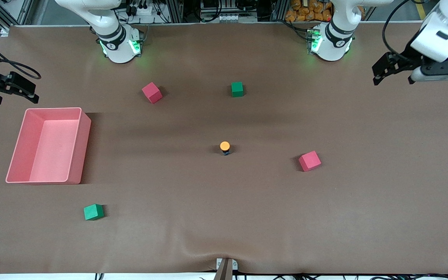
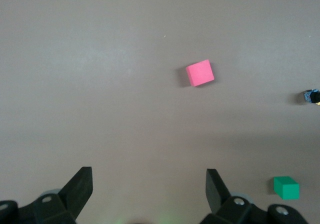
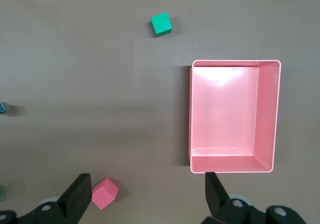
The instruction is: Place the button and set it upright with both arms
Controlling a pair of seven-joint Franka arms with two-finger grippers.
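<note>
The button (image 1: 224,147) stands upright in the middle of the table, orange cap up on its dark body. It shows only partly at the edge of the left wrist view (image 2: 312,96) and of the right wrist view (image 3: 2,107). My left gripper (image 1: 377,76) is open and empty, up in the air over the left arm's end of the table (image 2: 149,174). My right gripper (image 1: 14,93) is open and empty, up over the right arm's end, beside the pink bin (image 3: 147,176). Both grippers are far from the button.
A pink bin (image 1: 53,110) sits at the right arm's end (image 3: 235,62). Two red cubes (image 1: 152,92) (image 1: 309,161) and two green cubes (image 1: 237,89) (image 1: 93,212) lie scattered around the button on the brown table.
</note>
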